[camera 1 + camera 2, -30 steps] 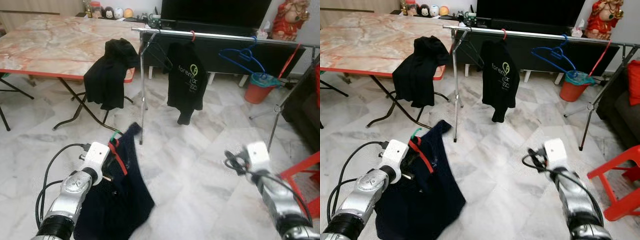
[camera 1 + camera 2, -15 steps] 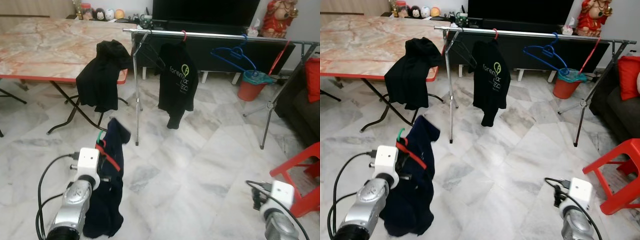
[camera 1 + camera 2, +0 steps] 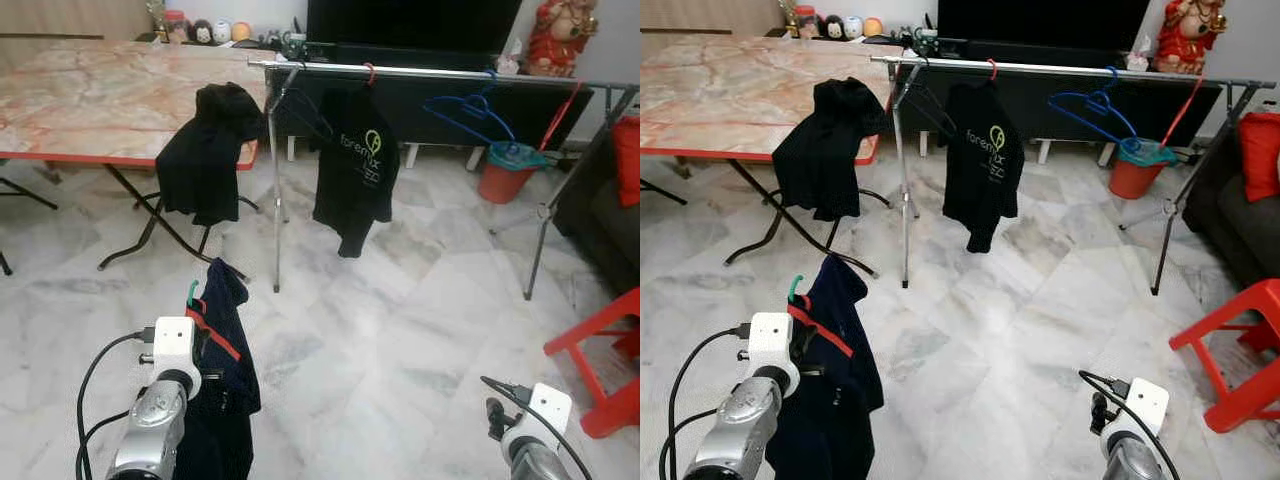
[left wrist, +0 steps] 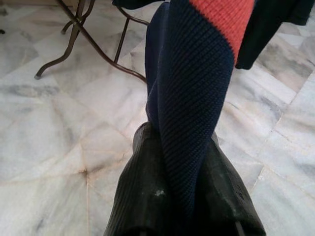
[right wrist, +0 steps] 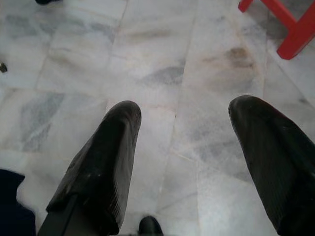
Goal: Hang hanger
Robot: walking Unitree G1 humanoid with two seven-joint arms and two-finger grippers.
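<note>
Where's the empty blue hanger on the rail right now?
In the left eye view the blue hanger hangs on the rail right of centre, between the black logo shirt and the orange bucket.

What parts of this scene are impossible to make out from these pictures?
- Hanger: in the eye views, the navy garment hides its body.
- Left gripper: in its wrist view the garment covers the grip.
- Garment's bottom: cut off by the frame edge.
- Small items behind the table: too small to identify.
</note>
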